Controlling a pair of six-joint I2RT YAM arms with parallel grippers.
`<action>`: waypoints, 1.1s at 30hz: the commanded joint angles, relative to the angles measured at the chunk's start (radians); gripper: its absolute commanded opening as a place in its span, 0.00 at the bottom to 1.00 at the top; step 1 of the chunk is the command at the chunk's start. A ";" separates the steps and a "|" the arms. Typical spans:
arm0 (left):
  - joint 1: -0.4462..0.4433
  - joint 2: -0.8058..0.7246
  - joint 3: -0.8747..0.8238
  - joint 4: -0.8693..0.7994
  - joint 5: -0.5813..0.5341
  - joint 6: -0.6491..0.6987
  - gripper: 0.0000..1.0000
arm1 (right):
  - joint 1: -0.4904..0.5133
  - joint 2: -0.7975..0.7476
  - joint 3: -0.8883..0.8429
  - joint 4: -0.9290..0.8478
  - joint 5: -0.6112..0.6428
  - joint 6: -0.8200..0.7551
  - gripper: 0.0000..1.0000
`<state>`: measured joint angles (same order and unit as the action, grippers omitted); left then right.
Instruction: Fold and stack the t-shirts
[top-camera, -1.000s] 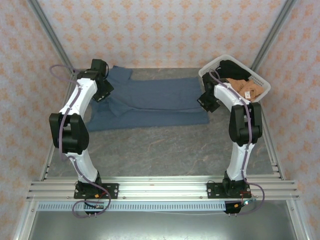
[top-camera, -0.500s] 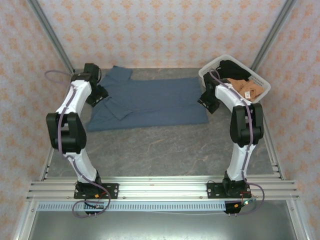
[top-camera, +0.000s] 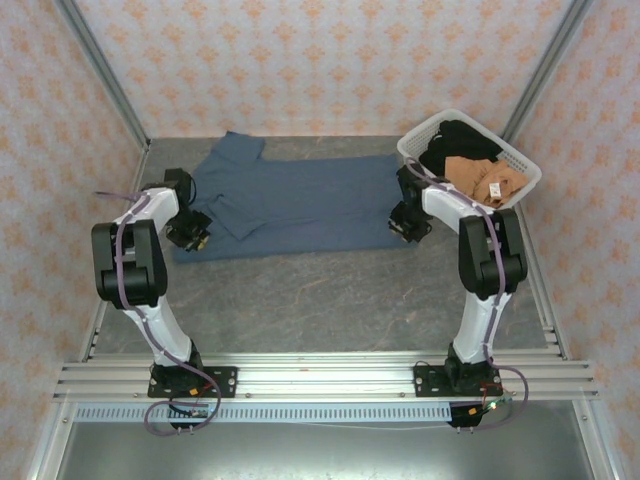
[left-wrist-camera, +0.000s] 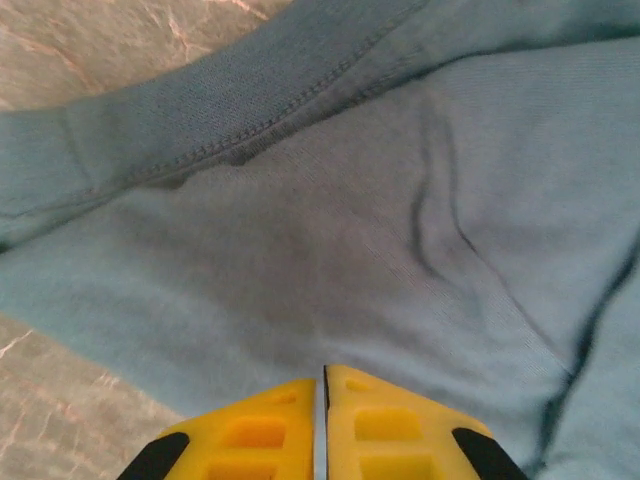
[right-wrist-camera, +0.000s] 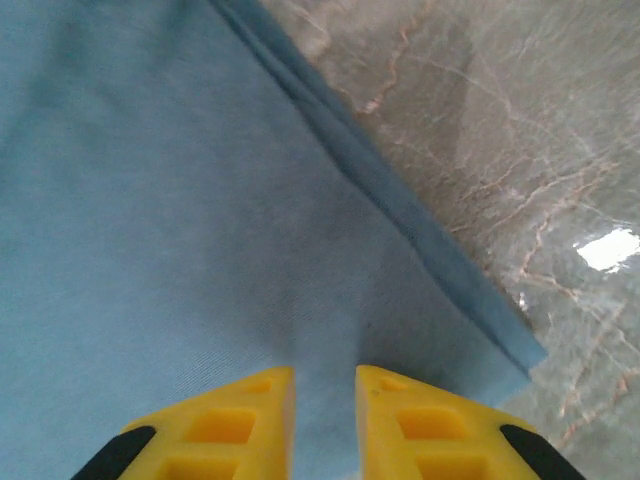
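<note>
Cloth status: slate-blue t-shirt (top-camera: 300, 200) lies spread on the table (top-camera: 330, 300) toward the far side, mostly flat, with some overlapping folds at its left end. Tan-brown tee (top-camera: 480, 178) and black tee (top-camera: 460, 135) sit in the white basket (top-camera: 500, 140) at far right.

Left gripper (top-camera: 192, 238) is down at the shirt's near-left corner. In the wrist view its jaws are closed to a hairline over the knit, near a stitched hem; we can't tell if any cloth is pinched. Right gripper (top-camera: 402, 228) is at the near-right corner, jaws slightly apart with a narrow gap and fabric beneath, just inside the hemmed edge.

Handling, as we judge it: light, limp knit with no stiffness, so it will drape and sag between two grip points and may drag on the table. We'd grab at the hemmed corners, where the doubled cloth gives more to bite. A shallow pinch could slip off or take only the top layer.
</note>
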<state>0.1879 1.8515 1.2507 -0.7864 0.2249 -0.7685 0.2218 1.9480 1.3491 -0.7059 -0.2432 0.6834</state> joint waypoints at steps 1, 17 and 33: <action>-0.001 0.003 -0.045 0.012 -0.035 -0.043 0.09 | -0.003 0.046 0.012 -0.041 0.043 -0.019 0.22; 0.012 -0.326 -0.335 -0.087 -0.117 -0.010 0.17 | 0.015 -0.333 -0.369 -0.103 0.019 0.009 0.35; -0.241 -0.314 -0.362 0.138 0.139 -0.272 0.37 | 0.071 -0.385 -0.272 0.149 -0.331 -0.065 0.56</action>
<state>-0.0414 1.5162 0.8936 -0.6998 0.3435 -0.9821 0.2916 1.5463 1.0451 -0.5907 -0.5320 0.6262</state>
